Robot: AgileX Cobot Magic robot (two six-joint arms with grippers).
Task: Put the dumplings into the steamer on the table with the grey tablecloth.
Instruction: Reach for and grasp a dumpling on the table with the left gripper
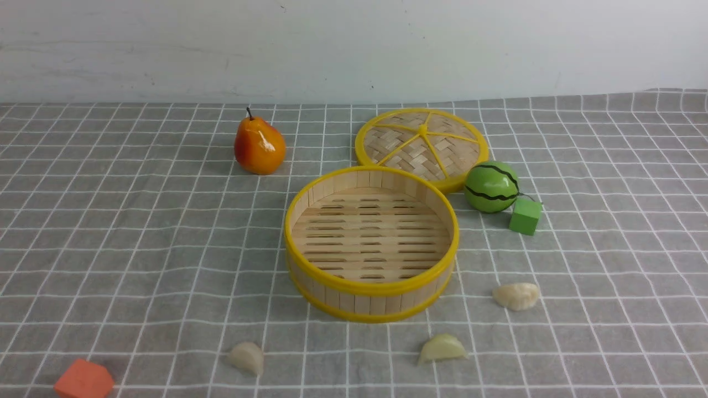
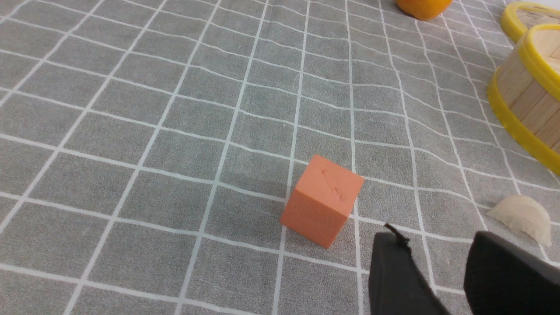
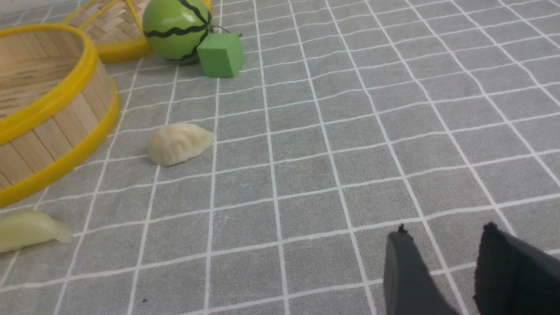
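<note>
The steamer (image 1: 371, 287) stands empty in the middle of the grey tablecloth (image 1: 138, 249); its wall also shows in the left wrist view (image 2: 525, 100) and the right wrist view (image 3: 52, 131). Three dumplings lie on the cloth in front of it: one at front left (image 1: 246, 356), one at front middle (image 1: 441, 348), one at the right (image 1: 516, 295). The left gripper (image 2: 437, 245) is open and empty, near the front-left dumpling (image 2: 520, 213). The right gripper (image 3: 444, 236) is open and empty, apart from the right dumpling (image 3: 177, 142) and the middle one (image 3: 28, 229). Neither gripper shows in the front view.
The woven lid (image 1: 421, 145) lies flat behind the steamer. A green striped ball (image 1: 491, 187) and green cube (image 1: 525, 215) sit right of it. A toy pear (image 1: 259, 145) stands at back left. An orange cube (image 1: 83, 380) lies at front left, close to the left gripper (image 2: 323, 200).
</note>
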